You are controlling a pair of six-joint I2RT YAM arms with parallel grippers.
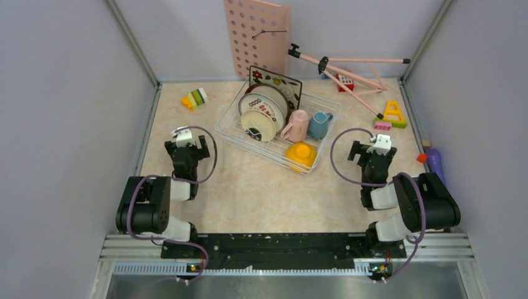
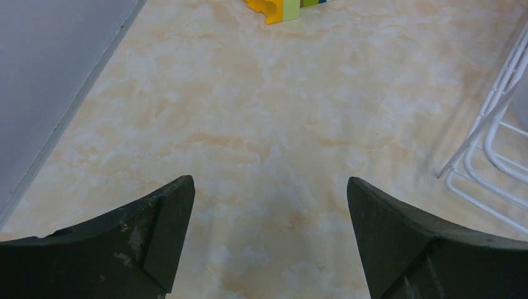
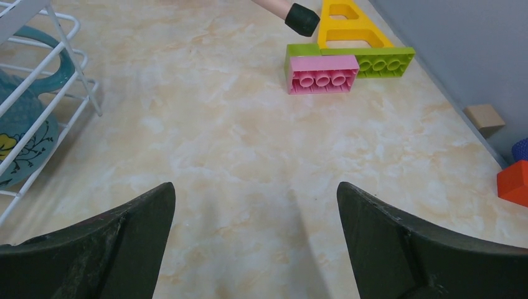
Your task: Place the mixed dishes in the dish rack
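The white wire dish rack (image 1: 228, 128) stands at the back middle of the table. In it are a square flowered plate (image 1: 276, 81), round plates (image 1: 263, 112) on edge, a pink cup (image 1: 297, 125), a blue cup (image 1: 319, 124) and an orange-yellow bowl (image 1: 301, 153). My left gripper (image 1: 185, 143) hovers left of the rack, open and empty (image 2: 269, 187) over bare table. On the rack's right my right gripper (image 1: 372, 149) is also open and empty (image 3: 255, 190). The rack's corner (image 3: 70, 73) and the blue cup (image 3: 22, 121) show at the left of the right wrist view.
A pink pegboard (image 1: 258, 37) leans on the back wall beside a fallen pink tripod (image 1: 342, 65). Toy blocks lie at the back left (image 1: 195, 98) and right (image 1: 392, 115). A purple bottle (image 1: 434, 163) sits by the right wall, near an orange block (image 3: 513, 182).
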